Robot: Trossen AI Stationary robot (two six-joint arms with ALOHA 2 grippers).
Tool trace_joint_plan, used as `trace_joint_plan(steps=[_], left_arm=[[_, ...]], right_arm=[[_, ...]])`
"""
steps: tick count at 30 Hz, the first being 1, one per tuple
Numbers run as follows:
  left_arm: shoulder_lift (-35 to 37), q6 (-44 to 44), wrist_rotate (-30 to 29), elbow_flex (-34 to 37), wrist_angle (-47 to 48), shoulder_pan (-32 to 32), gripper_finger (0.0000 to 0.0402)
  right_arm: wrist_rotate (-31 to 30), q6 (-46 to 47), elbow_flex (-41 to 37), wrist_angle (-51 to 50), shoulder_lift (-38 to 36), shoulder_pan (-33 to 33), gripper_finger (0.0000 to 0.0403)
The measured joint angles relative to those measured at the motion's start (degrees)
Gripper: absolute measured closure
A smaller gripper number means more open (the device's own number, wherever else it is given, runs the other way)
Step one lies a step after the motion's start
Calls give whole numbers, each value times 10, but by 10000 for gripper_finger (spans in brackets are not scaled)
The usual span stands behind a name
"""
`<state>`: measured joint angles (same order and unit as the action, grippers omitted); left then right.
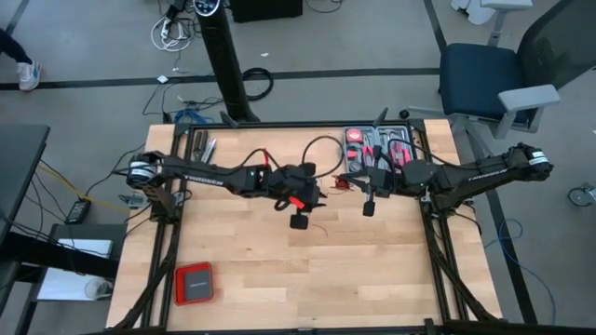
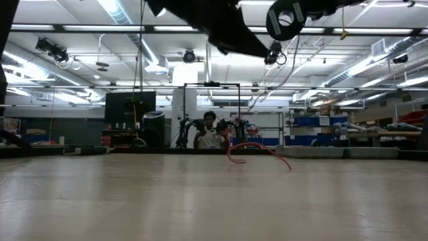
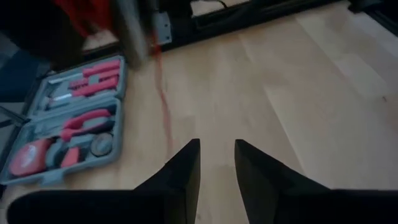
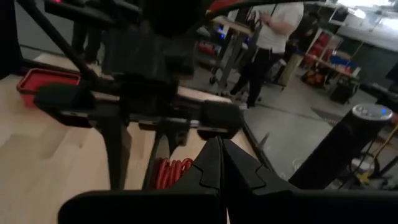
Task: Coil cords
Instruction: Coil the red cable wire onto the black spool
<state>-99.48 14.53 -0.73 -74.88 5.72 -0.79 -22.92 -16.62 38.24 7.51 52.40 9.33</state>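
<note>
cord beside tray, table edge.

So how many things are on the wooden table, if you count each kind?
Thin red cord: 1
Grey plastic tool tray with red-handled tools: 1
Flat red square box: 1
Dark robot arms, left tool and right tool: 2
Total: 5

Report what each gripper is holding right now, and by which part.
Only the red cord is held. The left gripper is open over bare table, empty. The right gripper is shut on the coiled part of the red cord.
</note>
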Motion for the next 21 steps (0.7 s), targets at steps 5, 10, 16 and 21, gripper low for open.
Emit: trace_joint_plan(steps=[5, 10, 16, 21], left_arm=[[5, -5, 0, 54, -79, -1, 298], [9, -13, -2, 92, -124, 2, 298], [16, -16, -3, 153, -248, 8, 298], [17, -42, -2, 209, -387, 17, 298]], right_arm=[[6, 20, 0, -23, -1, 0, 403], [21, 36, -38, 13, -4, 0, 403], [38, 64, -122, 128, -5, -2, 403], [77, 88, -180, 248, 6, -14, 403]])
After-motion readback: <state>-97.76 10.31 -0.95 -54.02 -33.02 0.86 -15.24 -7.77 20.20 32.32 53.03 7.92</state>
